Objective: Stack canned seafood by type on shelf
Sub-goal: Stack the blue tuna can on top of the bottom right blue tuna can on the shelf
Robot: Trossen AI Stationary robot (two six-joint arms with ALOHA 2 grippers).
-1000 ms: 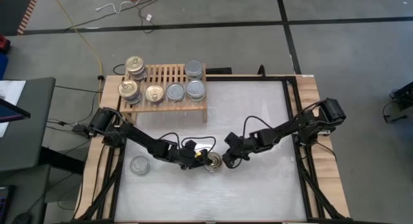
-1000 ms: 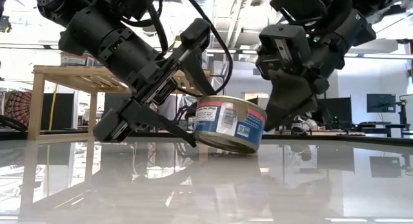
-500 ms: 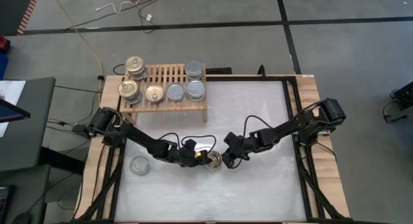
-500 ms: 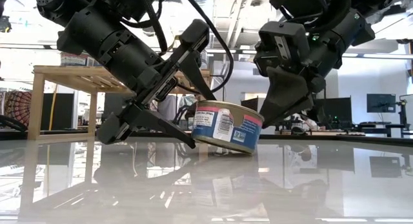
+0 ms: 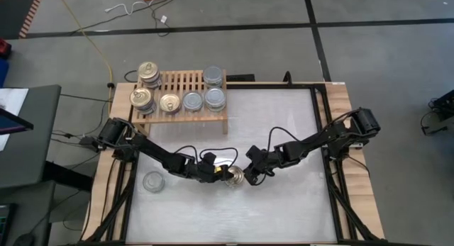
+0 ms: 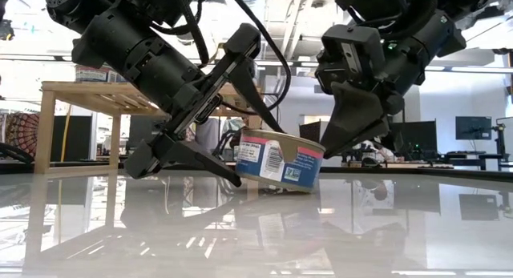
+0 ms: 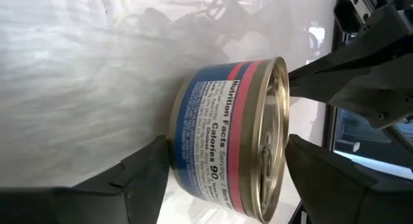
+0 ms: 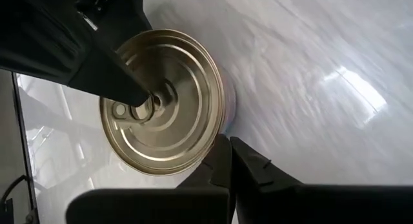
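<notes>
The left gripper [image 6: 228, 138], fingers spread, straddles a tilted tin [image 6: 280, 161] at mid-table, one finger above its gold pull-tab top, one low at its base; the right gripper [image 6: 333, 142], fingers pressed together, meets the tin's far rim. The tin, blue-and-pink labelled, lies directly between both grippers, well apart from the shelf [image 5: 186, 114], with the left looking better placed to grasp it.

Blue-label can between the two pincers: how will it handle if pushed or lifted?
The can is tilted, only its lower edge on the table, so it would probably drop flat or skid. The glossy tabletop likely adds slip. Its metal body looks rigid; the left pincer straddles top and bottom, so it may pivot.
</notes>
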